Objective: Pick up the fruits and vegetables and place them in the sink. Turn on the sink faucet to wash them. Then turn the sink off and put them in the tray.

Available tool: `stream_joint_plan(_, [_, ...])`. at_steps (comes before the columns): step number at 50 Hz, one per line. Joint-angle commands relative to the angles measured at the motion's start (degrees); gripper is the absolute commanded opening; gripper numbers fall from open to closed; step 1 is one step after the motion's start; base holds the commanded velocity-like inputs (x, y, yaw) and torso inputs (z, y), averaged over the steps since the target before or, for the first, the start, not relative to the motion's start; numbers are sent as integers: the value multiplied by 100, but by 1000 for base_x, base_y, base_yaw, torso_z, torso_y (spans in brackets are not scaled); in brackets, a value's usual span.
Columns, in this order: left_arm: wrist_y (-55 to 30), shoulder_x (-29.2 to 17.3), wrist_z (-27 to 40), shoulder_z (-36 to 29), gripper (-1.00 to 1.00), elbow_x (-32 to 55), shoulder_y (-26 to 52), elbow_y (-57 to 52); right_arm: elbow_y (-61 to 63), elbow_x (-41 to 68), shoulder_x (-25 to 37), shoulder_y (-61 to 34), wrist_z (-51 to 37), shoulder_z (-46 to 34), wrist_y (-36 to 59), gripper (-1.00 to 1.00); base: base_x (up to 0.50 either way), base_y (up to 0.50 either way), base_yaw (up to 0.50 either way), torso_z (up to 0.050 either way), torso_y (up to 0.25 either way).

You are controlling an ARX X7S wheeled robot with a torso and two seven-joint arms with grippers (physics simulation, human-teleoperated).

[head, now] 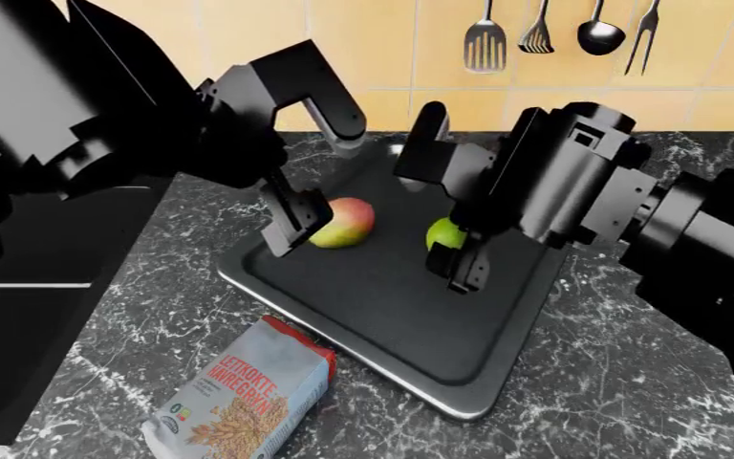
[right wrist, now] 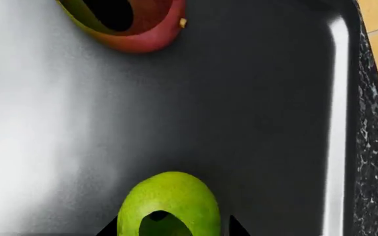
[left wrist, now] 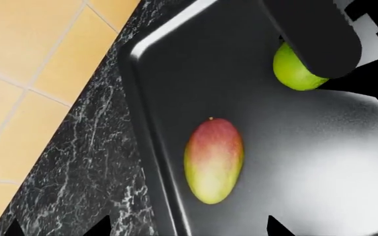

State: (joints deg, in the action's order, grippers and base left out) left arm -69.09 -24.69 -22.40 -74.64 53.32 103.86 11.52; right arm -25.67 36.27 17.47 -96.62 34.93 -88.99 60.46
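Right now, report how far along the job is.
Both pieces already lie in the tray: the red-and-green fruit and the lime. The left gripper hangs open beside the fruit; the right gripper straddles the lime, grip unclear. Washing cannot be judged from these views. Only freeing the lime and backing off seems left.

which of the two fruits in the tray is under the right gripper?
The small bright green lime, lying in the dark grey metal tray, sits right at the right gripper. The larger red-blushed yellow-green fruit lies apart, by the left gripper.
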Motion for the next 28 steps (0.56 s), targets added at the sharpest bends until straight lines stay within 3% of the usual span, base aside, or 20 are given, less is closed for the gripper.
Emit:
stream_joint_plan(1, [-10, -23, 21, 4, 100, 15, 9, -20, 42, -82, -50, -91, 167, -154, 48, 100, 0, 0, 0, 0, 0])
stream_joint_plan(15, [-15, -75, 50, 23, 100, 50, -11, -51, 1322, 234, 594, -605, -246, 177, 854, 100, 0, 0, 0, 0, 0])
stream_joint_plan(28, [-270, -310, 279, 151, 100, 236, 39, -400, 3215, 1058, 1734, -731, -1348, 1295, 2055, 100, 0, 0, 0, 0, 0])
